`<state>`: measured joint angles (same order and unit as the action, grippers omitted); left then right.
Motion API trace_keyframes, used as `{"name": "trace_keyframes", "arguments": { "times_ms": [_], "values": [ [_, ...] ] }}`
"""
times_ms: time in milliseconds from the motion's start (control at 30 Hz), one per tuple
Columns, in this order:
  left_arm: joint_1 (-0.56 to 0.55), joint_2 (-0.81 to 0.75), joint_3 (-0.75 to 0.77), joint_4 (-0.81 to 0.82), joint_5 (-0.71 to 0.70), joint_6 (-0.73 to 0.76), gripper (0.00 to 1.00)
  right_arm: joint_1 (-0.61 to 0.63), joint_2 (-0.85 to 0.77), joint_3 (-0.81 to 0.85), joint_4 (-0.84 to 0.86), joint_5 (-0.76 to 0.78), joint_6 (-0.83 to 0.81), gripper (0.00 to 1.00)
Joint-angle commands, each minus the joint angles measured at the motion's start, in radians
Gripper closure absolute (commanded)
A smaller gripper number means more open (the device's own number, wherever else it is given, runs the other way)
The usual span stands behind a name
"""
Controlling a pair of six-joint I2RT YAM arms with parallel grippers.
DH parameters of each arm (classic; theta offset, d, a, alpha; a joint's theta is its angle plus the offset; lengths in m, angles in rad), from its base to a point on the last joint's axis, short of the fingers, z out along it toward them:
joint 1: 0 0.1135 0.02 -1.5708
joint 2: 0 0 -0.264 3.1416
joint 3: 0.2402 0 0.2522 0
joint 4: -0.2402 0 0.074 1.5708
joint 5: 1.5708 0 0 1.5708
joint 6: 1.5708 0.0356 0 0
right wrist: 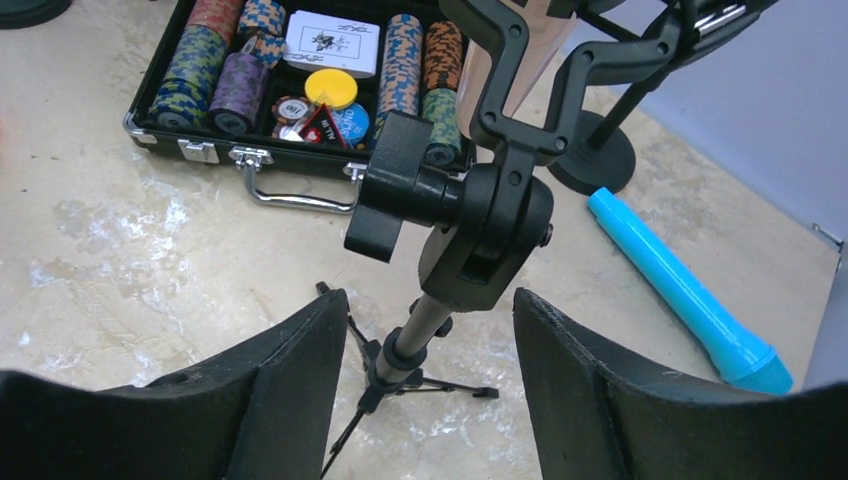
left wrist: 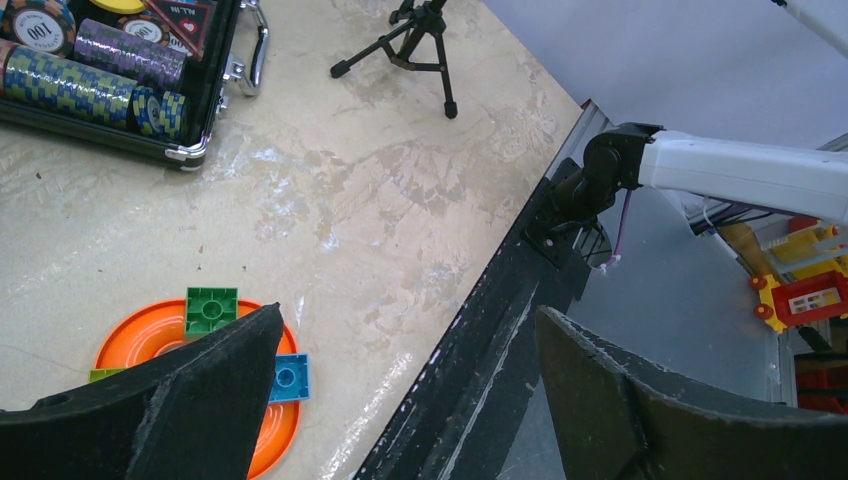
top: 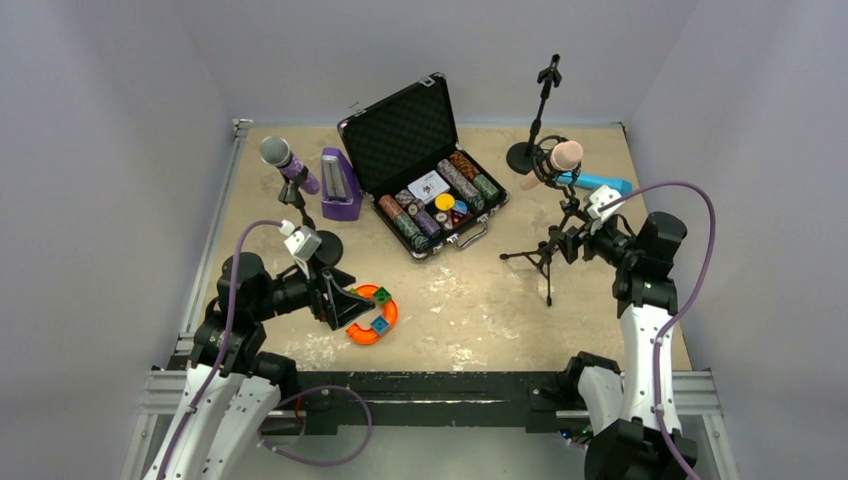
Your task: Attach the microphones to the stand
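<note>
Right fingers (right wrist: 290, 390) either side of tripod stand (right wrist: 490, 220)

The left arm (top: 232, 325) sits folded low, forearm pointing right, and the left tool (left wrist: 408, 315) has its jaws spread fully wide. The right arm (top: 640, 330) rises upright, bends at the elbow and points left. The right tool (right wrist: 428, 297) has its jaws parted less widely.

Open poker-chip case (top: 400, 130) stands beside purple metronome (top: 340, 185), orange ring toy (top: 362, 335) nearer.
</note>
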<state>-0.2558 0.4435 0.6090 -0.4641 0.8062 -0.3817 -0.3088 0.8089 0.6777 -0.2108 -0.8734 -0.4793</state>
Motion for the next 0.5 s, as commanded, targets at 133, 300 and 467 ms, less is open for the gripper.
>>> {"name": "trace_keyframes", "arguments": {
  "times_ms": [133, 300, 467],
  "values": [
    [-0.003, -0.005, 0.000, 0.042, 0.008, 0.017, 0.01, -0.005, 0.037, -0.024, 0.136, -0.066, -0.032, 0.54],
    [-0.003, -0.007, 0.000, 0.042, 0.009, 0.017, 0.01, -0.005, 0.064, -0.027, 0.183, -0.076, -0.024, 0.71],
    [-0.003, -0.008, 0.000, 0.042, 0.008, 0.017, 0.01, -0.006, 0.058, -0.035, 0.257, -0.037, -0.013, 0.88]
  ]
}}
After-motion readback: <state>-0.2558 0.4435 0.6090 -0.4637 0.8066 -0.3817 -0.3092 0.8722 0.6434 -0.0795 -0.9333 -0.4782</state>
